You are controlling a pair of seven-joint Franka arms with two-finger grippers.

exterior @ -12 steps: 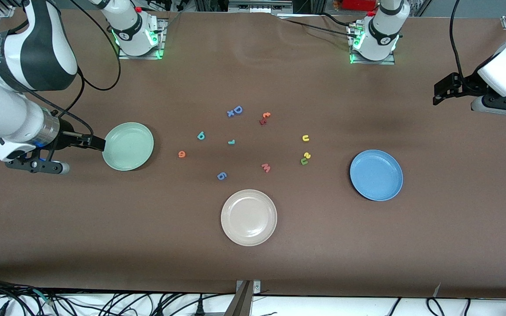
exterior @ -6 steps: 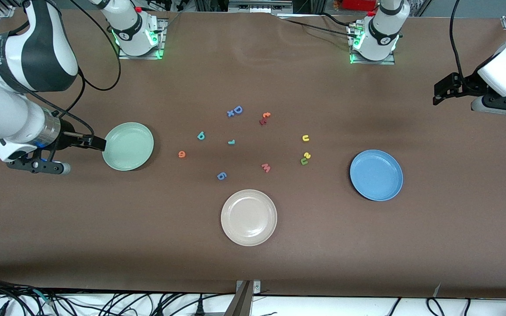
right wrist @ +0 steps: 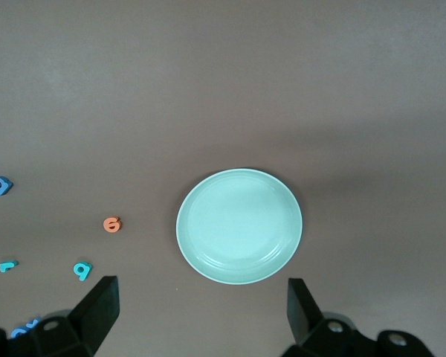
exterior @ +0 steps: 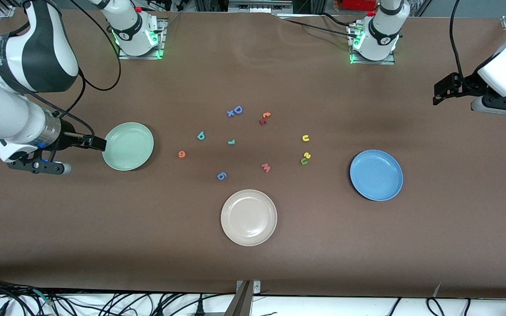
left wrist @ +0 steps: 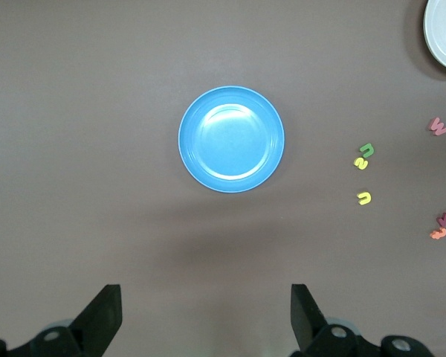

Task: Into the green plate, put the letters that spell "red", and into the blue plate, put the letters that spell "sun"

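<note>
Nearest the front camera you have the round beige plate. Farther from it sit the sky-blue plate, toward the left arm's end, and the mint-green plate, toward the right arm's. Between them lie the yellow "s" touching the olive "n", the yellow "u", the orange "e", the teal "d" and the teal "r". Your left gripper and right gripper hang wide open, empty.

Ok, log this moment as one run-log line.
left gripper: open, waiting by blue plate | right gripper: open, by green plate | both plates empty | red, sun letters on table
</note>
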